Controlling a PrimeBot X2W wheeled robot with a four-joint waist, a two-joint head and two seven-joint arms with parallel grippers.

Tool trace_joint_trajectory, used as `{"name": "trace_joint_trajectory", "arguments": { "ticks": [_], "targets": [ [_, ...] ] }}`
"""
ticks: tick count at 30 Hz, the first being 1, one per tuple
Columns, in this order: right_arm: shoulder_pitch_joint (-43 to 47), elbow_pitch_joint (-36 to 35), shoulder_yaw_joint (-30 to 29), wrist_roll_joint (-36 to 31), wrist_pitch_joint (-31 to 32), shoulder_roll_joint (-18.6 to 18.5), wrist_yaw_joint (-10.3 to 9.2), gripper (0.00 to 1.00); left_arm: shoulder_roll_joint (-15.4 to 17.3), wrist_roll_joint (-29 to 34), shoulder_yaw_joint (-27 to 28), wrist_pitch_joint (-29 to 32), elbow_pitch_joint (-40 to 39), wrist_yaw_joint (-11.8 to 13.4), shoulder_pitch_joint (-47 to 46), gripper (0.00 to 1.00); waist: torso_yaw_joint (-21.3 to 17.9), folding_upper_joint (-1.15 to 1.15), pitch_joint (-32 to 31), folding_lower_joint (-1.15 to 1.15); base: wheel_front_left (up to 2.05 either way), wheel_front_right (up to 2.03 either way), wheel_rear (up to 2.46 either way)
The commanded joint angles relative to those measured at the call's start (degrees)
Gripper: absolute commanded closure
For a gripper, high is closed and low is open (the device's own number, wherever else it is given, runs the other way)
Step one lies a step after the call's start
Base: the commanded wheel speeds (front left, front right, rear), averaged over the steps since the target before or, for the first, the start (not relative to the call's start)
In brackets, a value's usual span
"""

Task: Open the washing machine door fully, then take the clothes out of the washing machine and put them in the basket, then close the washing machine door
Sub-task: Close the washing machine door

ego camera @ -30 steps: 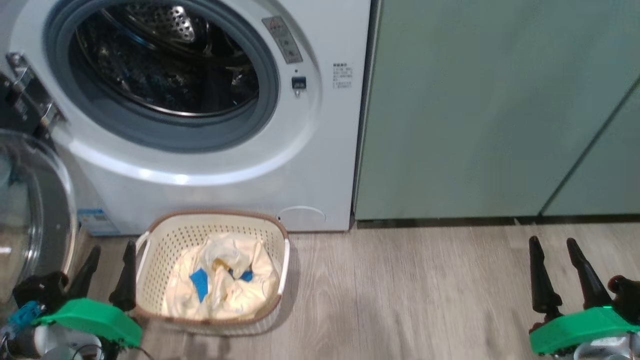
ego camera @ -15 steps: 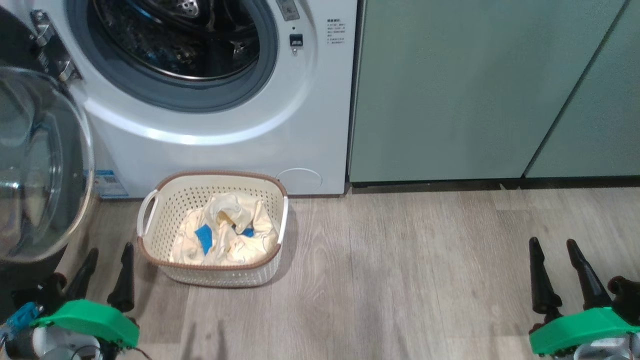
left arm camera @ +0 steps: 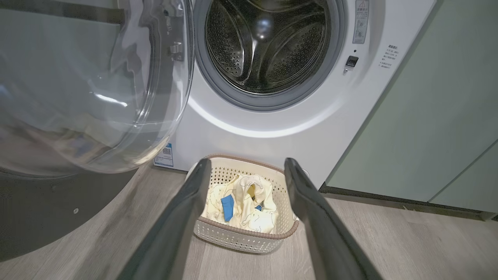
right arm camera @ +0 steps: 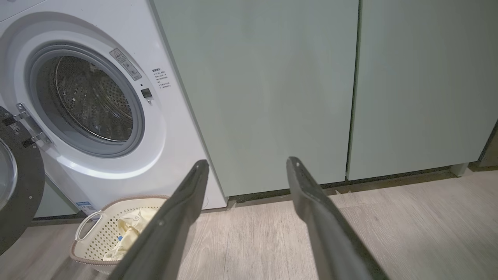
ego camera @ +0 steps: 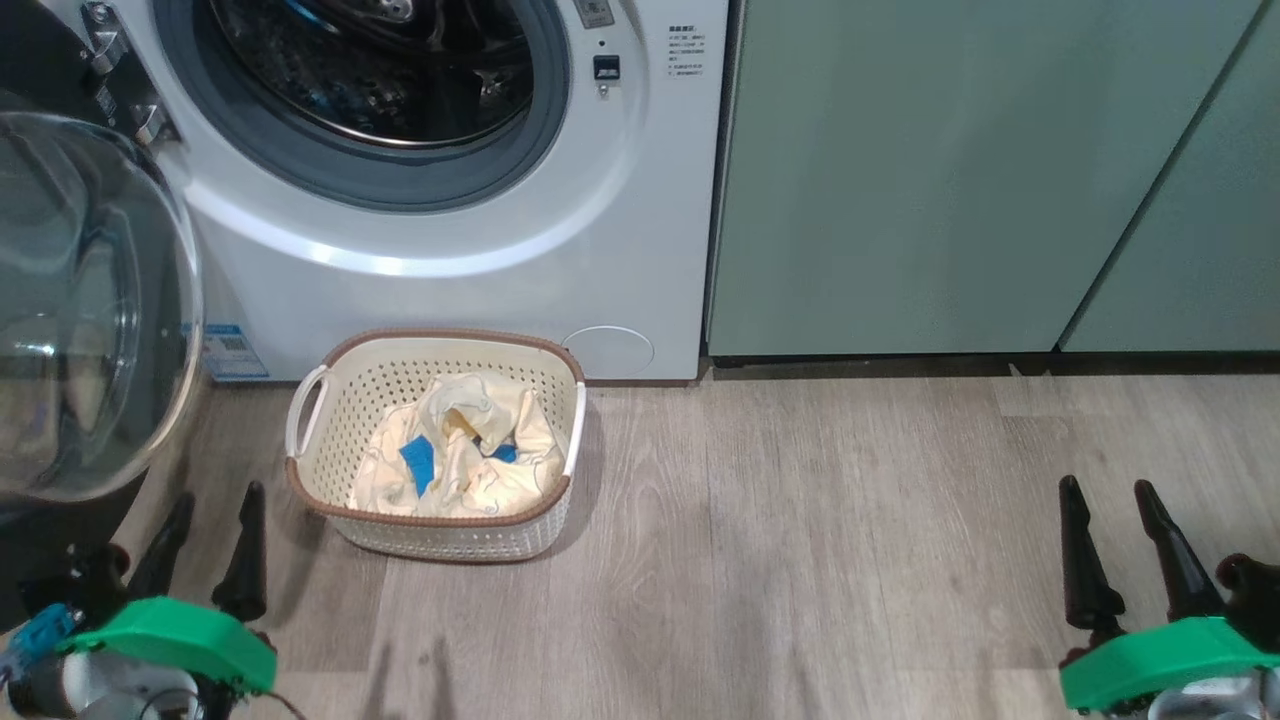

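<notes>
Head view put both grippers nearest, at the bottom edge: the left gripper point(ego camera: 218, 497) in the lower left corner and the right gripper point(ego camera: 1107, 485) in the lower right. Each had its two dark fingers spread apart with nothing between them, released and idle over the wood-look floor point(ego camera: 800, 560). That low, empty posture suited a pause between steps rather than a carry.

Just beyond the left gripper, lower centre-left, the basket point(ego camera: 440, 338) sat on the floor close under the machine's opening, probably parked there so garments had only a short drop. The clothes point(ego camera: 465, 455) lay crumpled inside it, cream-yellow with blue patches.

Behind the basket rose the washing machine point(ego camera: 450, 290), its blue label point(ego camera: 232, 350) and round white cap point(ego camera: 618, 350) showing either side of the basket's back edge. The washing machine door point(ego camera: 85, 300) hung swung out at the left edge, well clear of the grey rubber ring point(ego camera: 400, 190), which left the mouth unobstructed.

In the left wrist view the steel drum point(left arm camera: 268, 42) showed bare perforated metal and no fabric in the part visible. Unloading therefore looked finished, with closing the door the likely step left, and the left gripper lay nearer to it. Sage-green cabinet fronts point(ego camera: 950, 180) filled the upper right.
</notes>
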Motion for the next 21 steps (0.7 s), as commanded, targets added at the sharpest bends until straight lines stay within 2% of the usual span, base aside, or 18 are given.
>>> {"name": "trace_joint_trajectory", "arguments": {
  "ticks": [1, 11, 21],
  "targets": [
    [-1.44, -1.95, 0.67, 0.23, -0.38, -0.48, 0.03, 0.00, 1.47, -0.59, 2.68, -0.44, -2.03, -0.05, -2.07, 0.00, 0.09, 0.00, 0.01, 0.00, 0.00, 0.00, 0.00],
    [-1.41, -1.91, 0.53, 0.17, -0.38, -0.41, 0.03, 0.00, 0.84, -0.88, 2.96, -0.44, -3.10, -0.05, -2.17, 0.00, 1.89, 0.00, -0.12, 0.00, 0.00, 0.00, 0.00],
    [-1.36, -1.87, 0.60, 0.30, -0.38, -0.37, 0.03, 0.00, 0.41, 0.22, 3.37, -0.44, -3.16, -0.05, -2.54, 0.00, 6.61, 0.00, -0.54, 0.00, 0.00, 0.00, 0.00]
  ]
}}
